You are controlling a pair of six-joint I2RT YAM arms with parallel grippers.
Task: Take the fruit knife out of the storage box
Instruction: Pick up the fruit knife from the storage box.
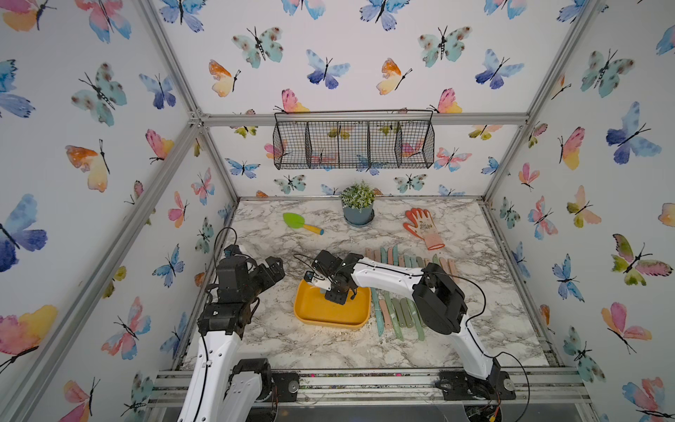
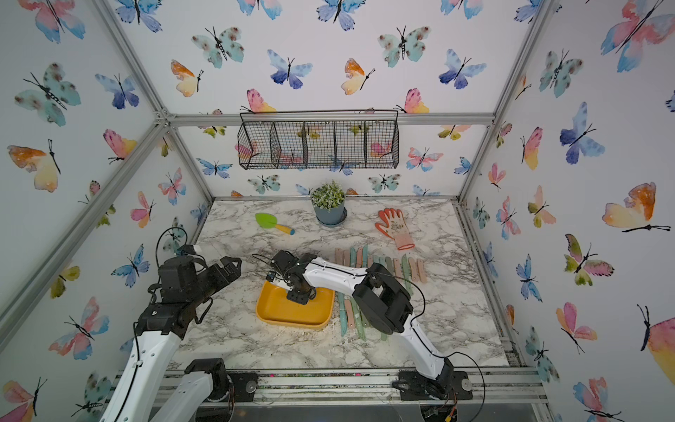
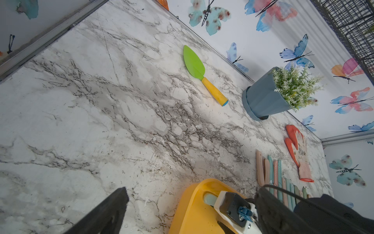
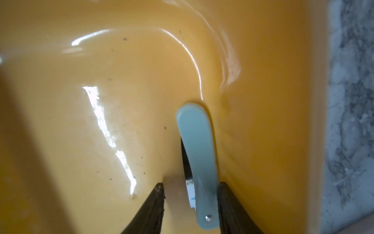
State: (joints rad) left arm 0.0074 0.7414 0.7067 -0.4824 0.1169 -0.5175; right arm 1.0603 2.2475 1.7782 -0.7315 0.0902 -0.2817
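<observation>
- right fingers [image 1: 338, 297] down inside storage box [image 1: 330, 324], partly open, gripping nothing.
- fruit knife [image 4: 197, 145] on box floor, close along a side wall, looks folded.
- knife's long axis runs straight out from my palm, btwn the fingers; one finger touches it, gap on the other side.
- right arm is nearer; left fingers [image 1: 273, 267] off to the side, look open, empty.

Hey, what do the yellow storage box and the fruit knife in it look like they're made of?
Storage box: looks like moulded plastic, glossy; bright streaks of reflected light cross its floor and rounded corner. Fruit knife: pale blue-green handle, probably smooth plastic with a soft sheen, and a small shiny rivet, likely metal, near one end.
</observation>
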